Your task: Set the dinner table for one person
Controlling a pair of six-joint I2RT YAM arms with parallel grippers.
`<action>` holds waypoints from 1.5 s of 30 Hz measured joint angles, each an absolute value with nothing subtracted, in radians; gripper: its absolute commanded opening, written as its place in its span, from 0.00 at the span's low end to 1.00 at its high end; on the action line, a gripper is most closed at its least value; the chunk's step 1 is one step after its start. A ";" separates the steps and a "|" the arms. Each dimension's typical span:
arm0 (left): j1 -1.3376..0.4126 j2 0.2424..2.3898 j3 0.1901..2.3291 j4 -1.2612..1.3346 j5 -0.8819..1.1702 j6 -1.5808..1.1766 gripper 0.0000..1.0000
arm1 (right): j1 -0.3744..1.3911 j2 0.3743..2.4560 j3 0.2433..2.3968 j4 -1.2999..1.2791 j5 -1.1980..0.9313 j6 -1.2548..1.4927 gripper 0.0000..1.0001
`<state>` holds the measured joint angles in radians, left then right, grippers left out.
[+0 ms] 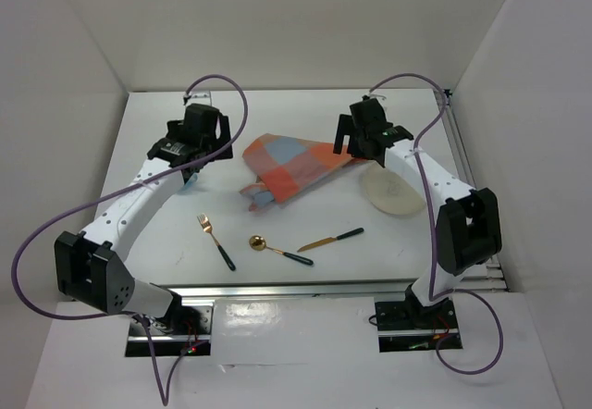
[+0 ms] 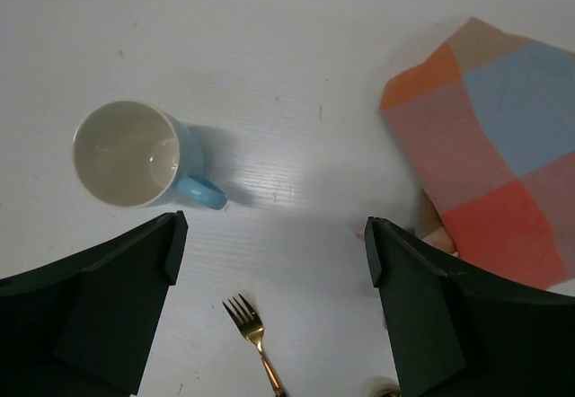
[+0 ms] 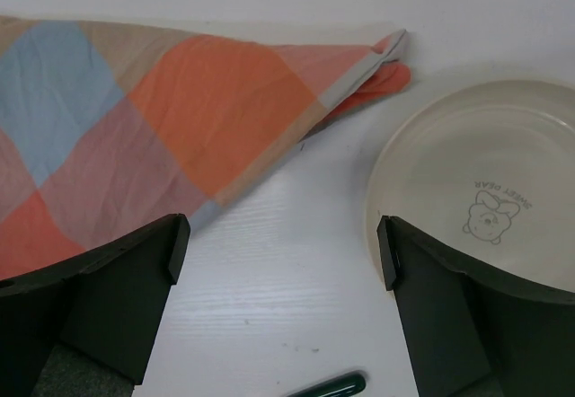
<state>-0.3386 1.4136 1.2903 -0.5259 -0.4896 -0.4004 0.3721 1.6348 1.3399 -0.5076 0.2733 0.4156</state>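
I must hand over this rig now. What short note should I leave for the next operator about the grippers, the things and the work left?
Left gripper: open, empty, above the table near the mug.
Right gripper: open, empty, over the gap between mat and plate.
Mat lies rumpled mid-table, plate on bare table to its right. Fork, spoon and knife lie loose near the front edge.
Done: nothing looks laid yet.
Left: flatten mat, put plate on it, place cutlery and mug around it.
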 measured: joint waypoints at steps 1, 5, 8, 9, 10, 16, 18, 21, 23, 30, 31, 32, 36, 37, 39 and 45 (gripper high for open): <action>-0.339 1.414 1.290 -0.530 -0.477 -0.402 1.00 | 0.374 1.635 1.335 -0.507 0.274 0.416 1.00; -0.339 1.417 1.292 -0.547 -0.431 -0.411 0.98 | 0.394 1.635 1.320 -0.501 0.267 0.418 1.00; -0.339 1.416 1.293 -0.556 -0.407 -0.421 0.97 | 0.404 1.635 1.317 -0.501 0.249 0.406 1.00; -0.339 1.416 1.297 -0.560 -0.402 -0.422 0.97 | 0.407 1.634 1.317 -0.499 0.244 0.401 1.00; -0.339 1.417 1.301 -0.563 -0.398 -0.423 0.97 | 0.411 1.634 1.317 -0.496 0.239 0.396 1.00; -0.339 1.409 1.332 -0.574 -0.397 -0.423 0.95 | 0.467 1.633 1.316 -0.442 0.177 0.329 1.00; -0.339 1.401 1.332 -0.579 -0.391 -0.424 0.95 | 0.505 1.634 1.318 -0.430 0.160 0.313 0.96; -0.339 1.391 1.336 -0.584 -0.387 -0.426 0.95 | 0.565 1.658 1.338 -0.429 0.100 0.269 0.86; -0.339 1.386 1.338 -0.590 -0.387 -0.426 0.95 | 0.615 1.668 1.318 -0.404 0.084 0.235 0.82; -0.339 1.376 1.338 -0.608 -0.387 -0.431 0.95 | 0.797 1.724 1.249 -0.390 0.079 0.143 0.83; -0.339 1.376 1.338 -0.609 -0.387 -0.434 0.95 | 0.818 1.735 1.249 -0.389 0.093 0.135 0.83; -0.339 1.376 1.338 -0.611 -0.387 -0.439 0.95 | 0.838 1.746 1.249 -0.387 0.104 0.129 0.83; -0.339 1.376 1.338 -0.614 -0.387 -0.451 0.95 | 0.899 1.807 1.253 -0.374 0.174 0.113 0.83; -0.339 1.376 1.338 -0.615 -0.387 -0.452 0.95 | 0.912 1.827 1.257 -0.371 0.193 0.110 0.83; -0.339 1.376 1.338 -0.618 -0.387 -0.452 0.95 | 0.928 1.869 1.269 -0.364 0.228 0.109 0.82; -0.339 1.376 1.338 -0.629 -0.387 -0.452 0.95 | 0.940 1.952 1.299 -0.343 0.317 0.117 0.68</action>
